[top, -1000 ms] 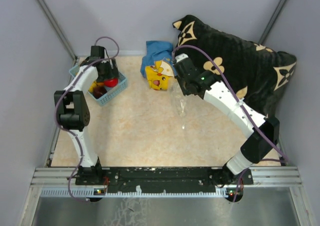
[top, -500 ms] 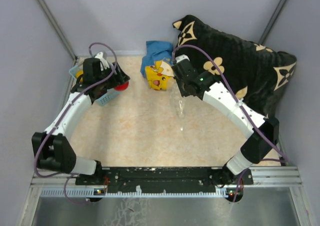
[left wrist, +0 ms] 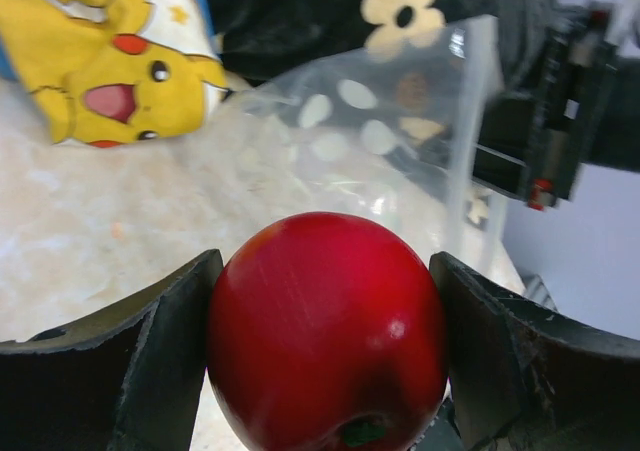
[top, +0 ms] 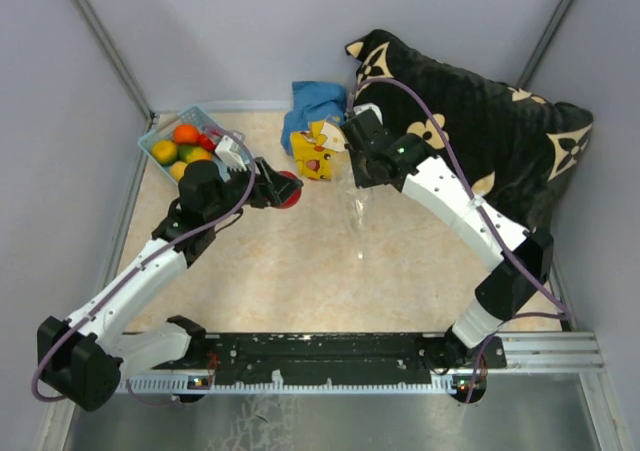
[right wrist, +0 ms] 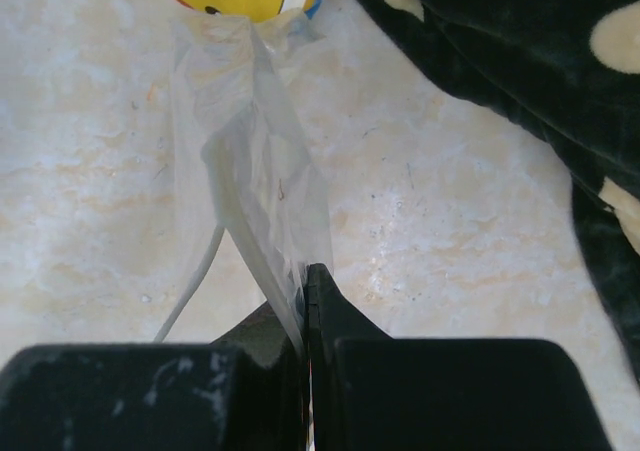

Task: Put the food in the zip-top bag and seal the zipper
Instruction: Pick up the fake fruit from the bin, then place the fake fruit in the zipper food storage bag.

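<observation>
With my left gripper [top: 283, 189] clamped around the red fruit [left wrist: 328, 331] near the zip-top bag [left wrist: 390, 136], which my right gripper [right wrist: 305, 274] pinches tight by one edge, I fear the limp mouth hangs too closed and the fruit glances off.

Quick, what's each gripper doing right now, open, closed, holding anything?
Left gripper: closed, fingers holding a red fruit.
Right gripper: closed, fingers pinching the edge of the clear bag.
</observation>
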Action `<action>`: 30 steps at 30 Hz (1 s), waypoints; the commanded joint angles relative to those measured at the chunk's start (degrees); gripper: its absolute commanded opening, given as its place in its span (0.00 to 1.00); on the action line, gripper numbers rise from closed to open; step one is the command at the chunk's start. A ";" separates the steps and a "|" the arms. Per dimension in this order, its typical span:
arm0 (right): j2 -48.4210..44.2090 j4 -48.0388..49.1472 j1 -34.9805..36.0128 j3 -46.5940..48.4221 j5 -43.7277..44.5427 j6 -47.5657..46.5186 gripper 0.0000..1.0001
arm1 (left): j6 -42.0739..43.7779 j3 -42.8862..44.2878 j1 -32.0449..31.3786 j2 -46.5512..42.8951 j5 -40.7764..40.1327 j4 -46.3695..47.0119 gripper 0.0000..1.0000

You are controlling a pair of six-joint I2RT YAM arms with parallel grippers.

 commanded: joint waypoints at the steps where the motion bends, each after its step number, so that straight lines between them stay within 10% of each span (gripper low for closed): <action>1: 1.67 -0.84 0.66 4.05 -2.85 3.80 0.00 | -2.96 -3.36 -3.74 -2.97 2.23 11.44 0.56; 21: 2.60 2.44 0.95 2.61 -9.14 9.33 0.00 | -8.00 -17.72 -21.07 0.37 -5.10 50.40 0.55; 30: 1.76 2.88 0.99 1.40 -10.54 9.53 0.00 | 0.33 -15.64 -24.87 5.60 -14.00 50.02 0.54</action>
